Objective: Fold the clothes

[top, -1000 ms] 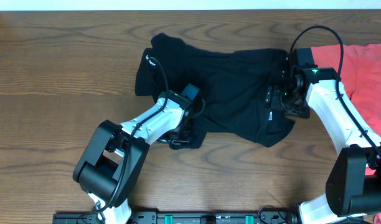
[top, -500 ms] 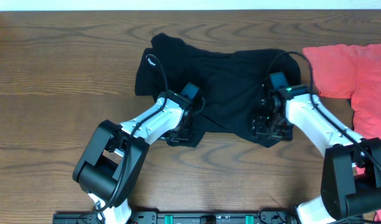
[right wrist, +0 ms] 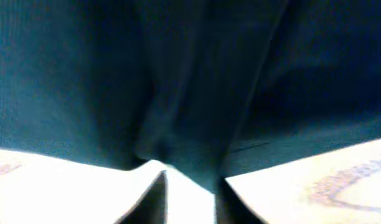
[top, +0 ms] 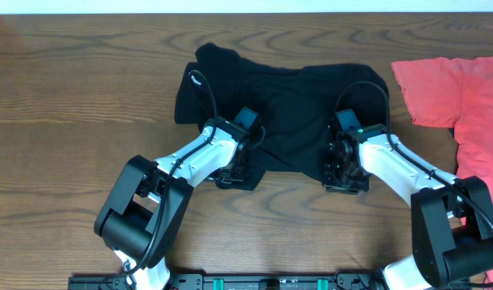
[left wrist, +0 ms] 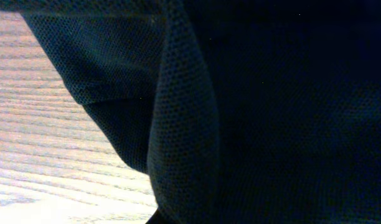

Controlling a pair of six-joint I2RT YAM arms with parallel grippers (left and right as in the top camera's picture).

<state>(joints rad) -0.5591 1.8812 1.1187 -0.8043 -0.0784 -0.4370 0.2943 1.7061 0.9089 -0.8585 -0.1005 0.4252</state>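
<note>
A black shirt [top: 287, 113] lies crumpled in the middle of the wooden table [top: 77, 121]. My left gripper [top: 234, 171] is down on its near-left hem and shut on the fabric. In the left wrist view the black shirt [left wrist: 253, 112] fills most of the frame in a fold, hiding the fingers. At the shirt's near-right hem, my right gripper [top: 343, 173] is closing on a pinch of cloth. In the right wrist view a fold of the black shirt [right wrist: 190, 93] dips between the two dark fingers of the right gripper [right wrist: 190, 180].
A red shirt [top: 464, 89] lies spread at the right edge of the table, close to the right arm. Bare wood shows to the left and along the front. A dark rail [top: 271, 282] runs along the near edge.
My right arm has swung left and nearer, from the shirt's right side to its near-right hem, and its jaws are closing on the cloth. The left arm has stayed put.
</note>
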